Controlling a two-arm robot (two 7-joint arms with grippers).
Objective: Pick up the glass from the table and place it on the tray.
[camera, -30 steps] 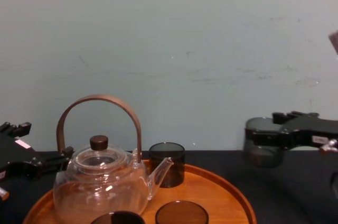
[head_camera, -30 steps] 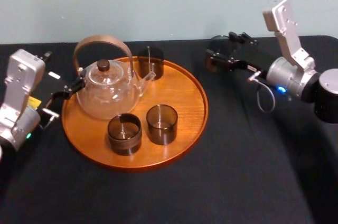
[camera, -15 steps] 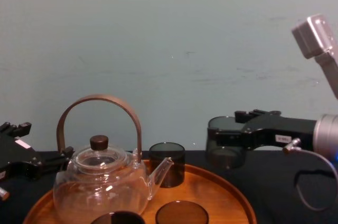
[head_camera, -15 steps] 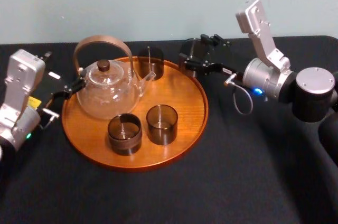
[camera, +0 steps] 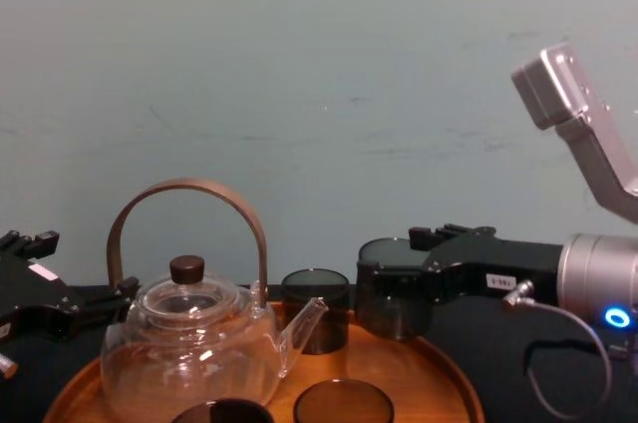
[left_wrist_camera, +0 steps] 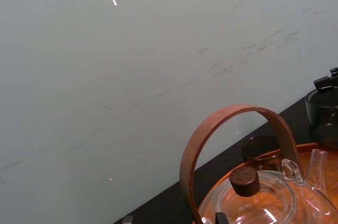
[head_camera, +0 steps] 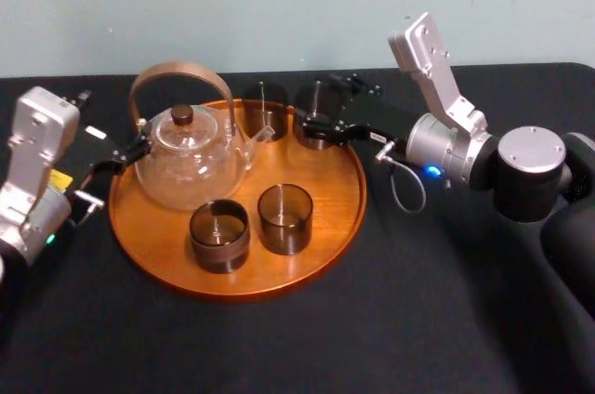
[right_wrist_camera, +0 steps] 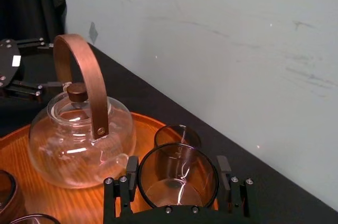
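Looking down, head view: the right tool (head_camera: pixel 318 121) is pressed against both sides of the glass (head_camera: pixel 316 134), which is held upright over the far right part of the tray (head_camera: pixel 346 213), just beside the rear glass (head_camera: pixel 265 111) and the spout of the teapot (head_camera: pixel 191 160). The left tool (head_camera: pixel 113 169) is parked over the surface (head_camera: pixel 446 320) at the tray's left edge, spread and empty.
Left wrist view: the glass (left_wrist_camera: pixel 323 115) is seen beyond the teapot's handle, at the frame's edge.
Right wrist view: the glass (right_wrist_camera: pixel 177 188) is pinched between the two fingers (right_wrist_camera: pixel 131 179), with bare wood below it. Whether the base touches the tray cannot be told.
Chest view: the glass (camera: pixel 394 321) is seen low, its base near rim height, close to the rear glass but apart from it.
Step in hand: lowering onto the tray is judged to have only just begun.
Doing it well: the glass should be brought straight down and held upright — clear of the rear glass and the spout — and the grip opened only once the base is flat on the wood. The fingers should then be drawn back level, so that nothing is clipped.
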